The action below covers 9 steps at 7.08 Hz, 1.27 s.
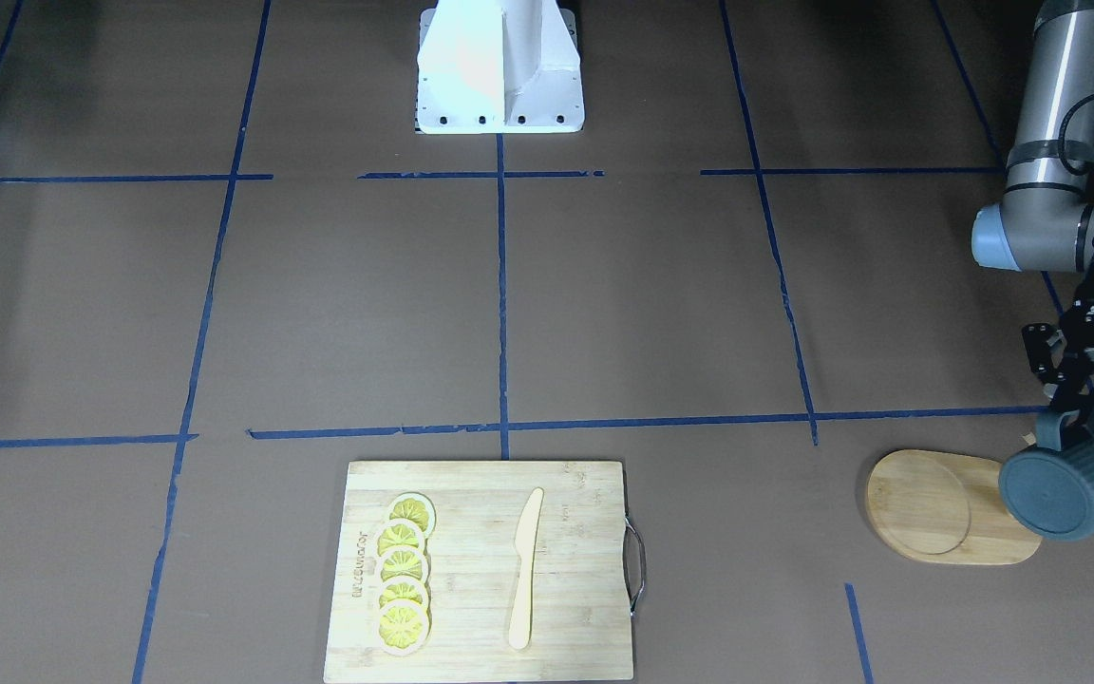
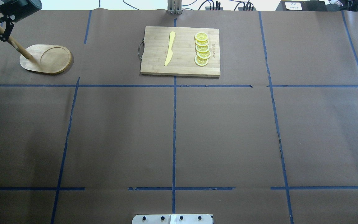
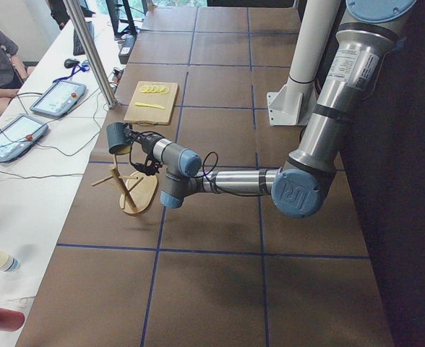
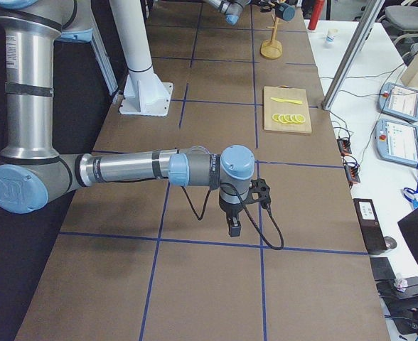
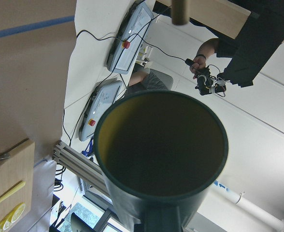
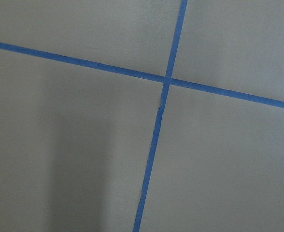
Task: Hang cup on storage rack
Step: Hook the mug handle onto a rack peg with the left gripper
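The cup [image 1: 1074, 484], a dark teal-grey ribbed mug, hangs on its side from my left gripper [image 1: 1085, 410], which is shut on its loop handle. It is held in the air over the right end of the storage rack's oval base [image 1: 932, 508]. In the overhead view the cup [image 2: 26, 7] is at the top left, by the upper end of the rack's post [image 2: 17, 46]. The left wrist view looks into the cup's yellow inside [image 5: 161, 145], with a peg tip [image 5: 180, 12] above it. My right gripper [image 4: 234, 227] hovers low over the table, far from the rack; it is open.
A rectangular bamboo cutting board [image 1: 566, 570] with several lemon slices [image 1: 403, 575] and a wooden knife [image 1: 525, 570] lies at the table's far middle edge. The robot's white base [image 1: 499, 66] stands at the near middle. Operator tablets [image 3: 53, 97] lie beyond the table edge.
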Motion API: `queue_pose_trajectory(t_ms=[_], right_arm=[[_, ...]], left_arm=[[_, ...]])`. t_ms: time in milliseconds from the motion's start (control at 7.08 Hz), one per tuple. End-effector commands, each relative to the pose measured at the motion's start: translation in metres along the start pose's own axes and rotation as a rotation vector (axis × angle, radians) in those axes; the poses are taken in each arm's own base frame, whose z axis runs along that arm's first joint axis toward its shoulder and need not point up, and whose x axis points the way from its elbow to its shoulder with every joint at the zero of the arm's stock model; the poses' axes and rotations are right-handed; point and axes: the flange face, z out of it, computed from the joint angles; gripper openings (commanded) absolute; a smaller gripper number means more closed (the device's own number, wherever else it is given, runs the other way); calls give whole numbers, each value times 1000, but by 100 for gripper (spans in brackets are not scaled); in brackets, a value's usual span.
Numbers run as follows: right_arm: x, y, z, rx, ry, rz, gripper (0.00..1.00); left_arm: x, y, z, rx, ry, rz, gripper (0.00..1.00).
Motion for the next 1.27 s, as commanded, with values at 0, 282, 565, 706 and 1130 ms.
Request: queue_pose_trajectory(t_ms=[0, 282, 565, 706, 1130], right_arm=[[-1, 0, -1, 3, 0, -2, 100], [-2, -1, -2, 5, 1, -4, 100], [-2, -1, -2, 5, 1, -4, 100], [-2, -1, -2, 5, 1, -4, 100], [-2, 0, -2, 4, 1, -3, 100]], left_arm=[[-3, -19, -3, 41, -6, -7, 0], [-10, -37, -8, 63, -13, -10, 0], [-14, -46, -18, 61, -13, -9, 0], [-14, -49, -19, 69, -13, -10, 2], [-18, -56, -22, 84, -18, -11, 20]])
